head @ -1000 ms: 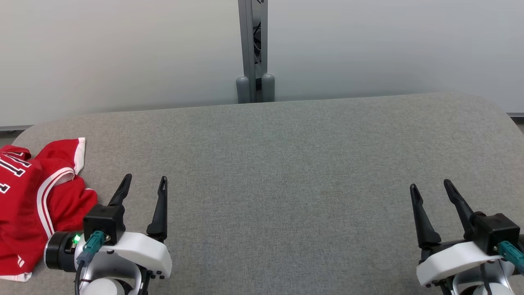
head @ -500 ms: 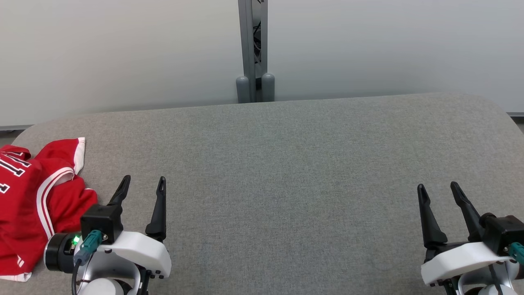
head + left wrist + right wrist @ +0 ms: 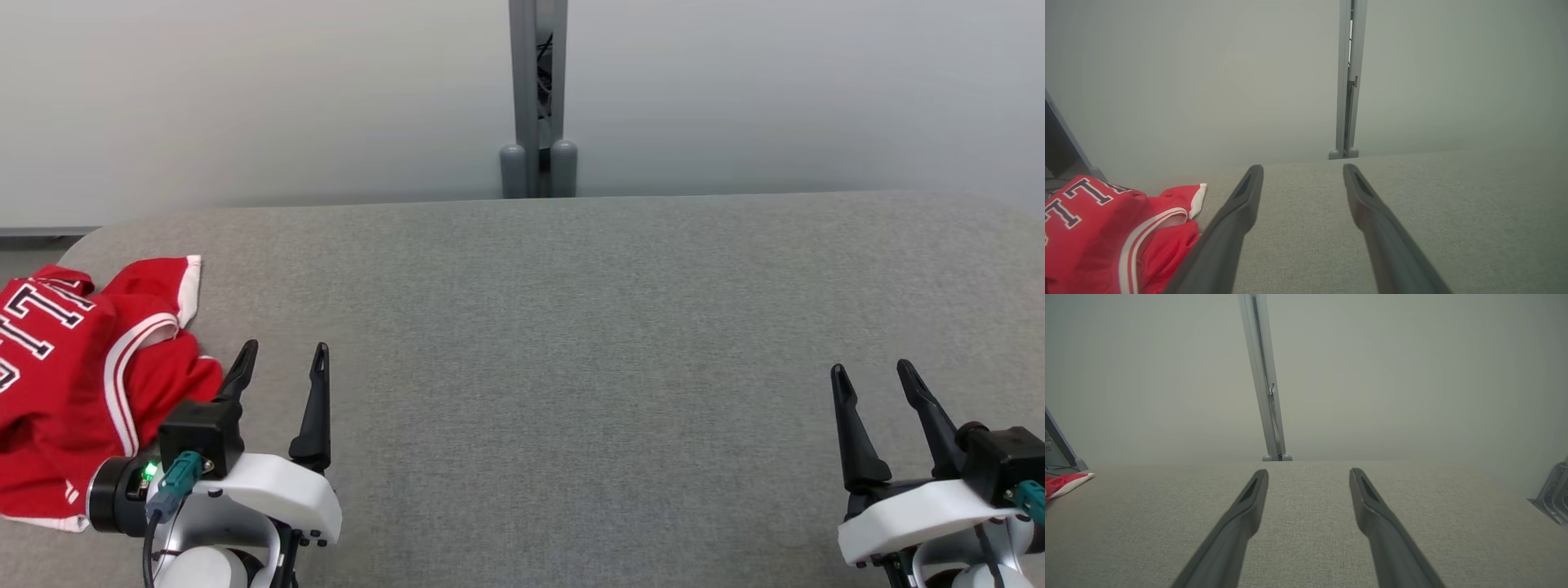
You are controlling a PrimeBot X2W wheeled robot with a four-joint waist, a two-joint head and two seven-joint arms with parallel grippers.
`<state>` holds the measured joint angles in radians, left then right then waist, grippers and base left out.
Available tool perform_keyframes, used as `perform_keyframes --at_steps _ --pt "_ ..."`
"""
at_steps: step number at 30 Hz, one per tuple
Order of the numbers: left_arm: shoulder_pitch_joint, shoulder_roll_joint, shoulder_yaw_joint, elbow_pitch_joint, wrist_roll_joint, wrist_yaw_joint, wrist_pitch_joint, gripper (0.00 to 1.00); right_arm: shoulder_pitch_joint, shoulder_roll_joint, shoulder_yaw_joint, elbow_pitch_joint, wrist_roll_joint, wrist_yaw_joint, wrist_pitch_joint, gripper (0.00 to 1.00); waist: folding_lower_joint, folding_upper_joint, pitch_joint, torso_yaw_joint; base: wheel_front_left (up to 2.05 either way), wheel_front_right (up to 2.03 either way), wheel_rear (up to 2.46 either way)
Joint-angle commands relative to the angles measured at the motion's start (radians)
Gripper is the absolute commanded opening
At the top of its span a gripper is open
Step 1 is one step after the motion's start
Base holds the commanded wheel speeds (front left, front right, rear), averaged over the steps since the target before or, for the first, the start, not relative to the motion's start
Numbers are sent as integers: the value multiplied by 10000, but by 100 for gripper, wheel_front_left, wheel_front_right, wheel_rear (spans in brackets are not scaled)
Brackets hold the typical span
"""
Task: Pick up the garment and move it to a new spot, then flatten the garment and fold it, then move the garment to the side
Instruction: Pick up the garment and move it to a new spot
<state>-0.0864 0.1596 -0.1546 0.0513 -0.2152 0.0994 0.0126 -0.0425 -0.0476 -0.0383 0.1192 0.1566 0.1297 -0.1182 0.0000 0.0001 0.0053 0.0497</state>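
The garment (image 3: pixel 73 367) is a red jersey with white trim and dark lettering, lying crumpled at the table's left end; it also appears low left in the left wrist view (image 3: pixel 1098 232) and as a red sliver at the far left of the right wrist view (image 3: pixel 1063 484). My left gripper (image 3: pixel 282 356) stands open just right of the jersey, fingers (image 3: pixel 1237 212) apart over bare cloth, holding nothing. At the lower right my right gripper (image 3: pixel 873 374) is open too, far from the garment, with empty space between its fingers (image 3: pixel 1249 502).
The grey fabric-covered table (image 3: pixel 571 327) has rounded corners and ends at a pale wall. A grey metal post (image 3: pixel 537 90) with two rounded feet stands behind the far edge. A metal bracket (image 3: pixel 1553 494) shows at the right in the right wrist view.
The head camera has turned left, shifting the whole picture rightward. My right gripper drew slightly down and right in the first half second. The jersey lies as before.
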Motion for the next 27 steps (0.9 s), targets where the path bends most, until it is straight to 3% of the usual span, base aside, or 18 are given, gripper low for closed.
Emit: perform_keyframes --at_steps 1,16,27 --pt "-89 37 6 28 -48 72 -50 100 -137 -48 18 -9 -25 18 -55 100 0 -1 79 345 0 0 0" --pt "4 13 150 106 -232 308 -310 100 -340 -52 635 50 107 18 -80 100 0 -1 109 3281 0 0 0" --pt "249 69 342 57 -443 527 -312 100 -389 -58 1210 54 401 18 -56 100 0 -1 -56 4678 0 0 0"
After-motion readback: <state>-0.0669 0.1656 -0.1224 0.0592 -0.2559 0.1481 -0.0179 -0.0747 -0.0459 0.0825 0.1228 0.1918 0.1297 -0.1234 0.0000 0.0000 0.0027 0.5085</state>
